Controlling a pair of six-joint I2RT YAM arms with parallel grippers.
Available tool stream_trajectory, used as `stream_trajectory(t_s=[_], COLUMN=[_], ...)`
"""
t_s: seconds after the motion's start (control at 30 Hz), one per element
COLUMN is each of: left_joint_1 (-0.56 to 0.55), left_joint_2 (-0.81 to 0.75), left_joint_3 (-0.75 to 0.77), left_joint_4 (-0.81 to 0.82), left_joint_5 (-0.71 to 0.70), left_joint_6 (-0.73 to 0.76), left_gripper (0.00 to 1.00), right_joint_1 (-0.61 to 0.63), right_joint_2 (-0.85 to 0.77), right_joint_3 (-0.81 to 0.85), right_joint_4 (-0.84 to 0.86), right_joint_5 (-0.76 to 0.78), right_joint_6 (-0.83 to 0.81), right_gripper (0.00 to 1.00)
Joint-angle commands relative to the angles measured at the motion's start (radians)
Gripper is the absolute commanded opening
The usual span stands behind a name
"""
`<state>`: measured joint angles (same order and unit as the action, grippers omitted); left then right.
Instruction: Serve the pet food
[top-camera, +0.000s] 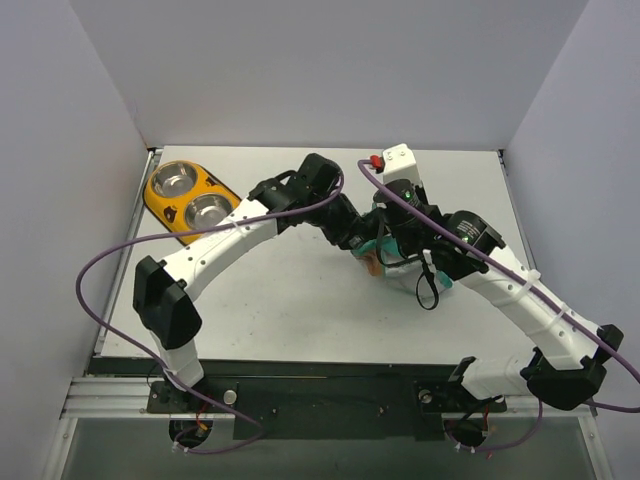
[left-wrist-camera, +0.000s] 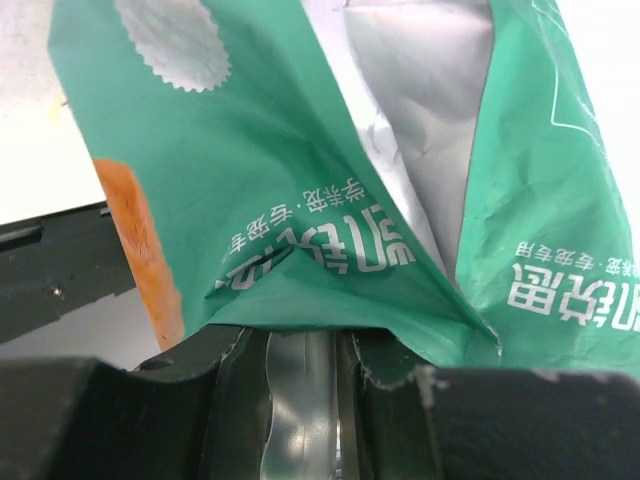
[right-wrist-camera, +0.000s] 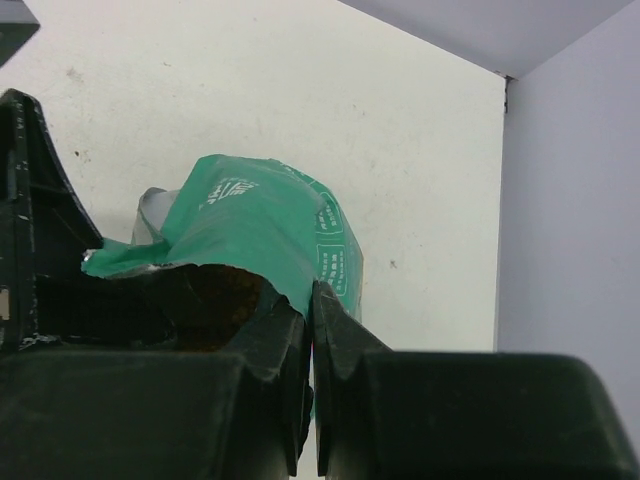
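Currently: early stage. Item: pouch (top-camera: 383, 252), teal, mid-table (top-camera: 300, 300), held between both arms, its mouth parted to show silver lining. Left gripper (left-wrist-camera: 300, 345): clamped on one side of the mouth's rim. Right gripper (right-wrist-camera: 311, 300): pinched together on the rim of the mouth. Pet food (right-wrist-camera: 215, 300): apparently the dark brownish mass just inside the opening; none seen outside. Feeder (top-camera: 155, 200): yellow, far left, well apart from the pouch; both steel bowls (top-camera: 208, 210) look bare. Remaining, by my reading: carry kibble across and fill a bowl.
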<state>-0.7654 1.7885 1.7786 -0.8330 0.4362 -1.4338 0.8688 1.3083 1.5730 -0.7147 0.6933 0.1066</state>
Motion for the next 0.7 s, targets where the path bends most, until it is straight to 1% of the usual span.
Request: stream_trajectory(t_s=[0.0, 0.03, 0.07, 0.13, 0.23, 0.3, 0.33, 0.5, 0.67], left_joint_1=[-0.020, -0.025, -0.025, -0.023, -0.020, -0.020, -0.021, -0.015, -0.014], left_joint_2=[0.034, -0.007, -0.026, -0.072, -0.127, -0.156, -0.166, -0.224, -0.258], left_joint_3=[-0.214, -0.258, -0.333, -0.390, -0.427, -0.458, -0.475, -0.545, -0.556], left_joint_4=[0.374, 0.502, 0.650, 0.786, 0.880, 0.984, 0.997, 1.190, 1.253], left_joint_5=[-0.082, -0.068, -0.054, -0.039, -0.013, 0.016, 0.024, 0.042, 0.078], left_joint_6=[0.107, 0.105, 0.102, 0.111, 0.156, 0.154, 0.154, 0.089, 0.061], left_gripper=[0.00, 0.00, 0.00, 0.00, 0.00, 0.00, 0.00, 0.00, 0.00], right_joint_1=[-0.031, -0.033, -0.033, -0.043, -0.065, -0.088, -0.093, -0.140, -0.162], right_joint_2=[-0.052, -0.061, -0.066, -0.081, -0.109, -0.125, -0.129, -0.133, -0.124], right_joint_3=[-0.034, -0.048, -0.056, -0.077, -0.100, -0.108, -0.110, -0.090, -0.057], right_joint_4=[-0.025, -0.019, -0.012, -0.002, 0.003, 0.001, 0.001, -0.008, -0.019], right_joint_5=[0.034, 0.034, 0.034, 0.037, 0.038, 0.035, 0.032, 0.028, 0.049], right_joint_6=[0.005, 0.004, 0.001, -0.004, 0.002, 0.007, 0.008, -0.018, -0.047], right_gripper=[0.00, 0.00, 0.00, 0.00, 0.00, 0.00, 0.00, 0.00, 0.00])
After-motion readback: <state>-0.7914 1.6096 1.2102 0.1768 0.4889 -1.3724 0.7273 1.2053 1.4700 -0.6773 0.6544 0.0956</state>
